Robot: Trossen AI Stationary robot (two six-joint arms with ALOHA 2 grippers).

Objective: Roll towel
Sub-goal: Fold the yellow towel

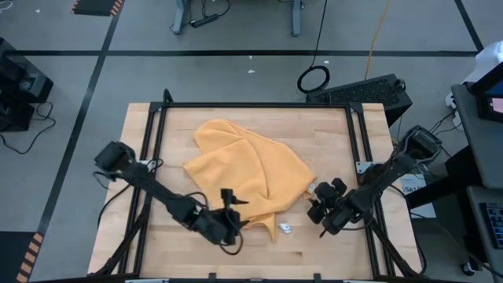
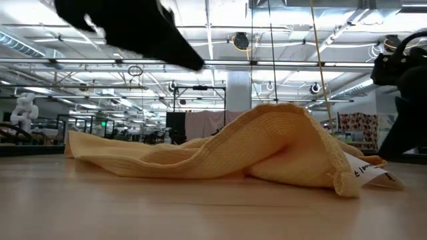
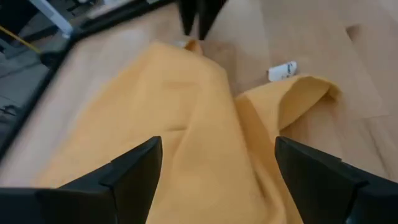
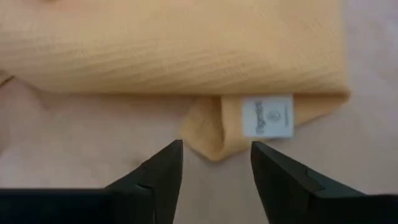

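The mustard-yellow towel (image 1: 244, 165) lies crumpled and partly folded over itself in the middle of the wooden table, and shows as a low heap in the low view (image 2: 267, 147). My left gripper (image 1: 228, 211) is open above the towel's near edge, with the cloth (image 3: 186, 112) spread between and beyond its fingers (image 3: 214, 165). My right gripper (image 1: 318, 200) is open at the towel's right corner. In its wrist view (image 4: 217, 165) the fingers stand just short of a folded corner bearing a white tag (image 4: 267, 116). Another white tag (image 1: 284, 229) lies on the wood by the near edge.
A black metal frame (image 1: 157, 141) runs around the tabletop. Bare wood (image 1: 157, 259) shows along the near edge and on the left and right of the towel. A black box (image 1: 361, 90) and cables lie on the floor beyond the far edge.
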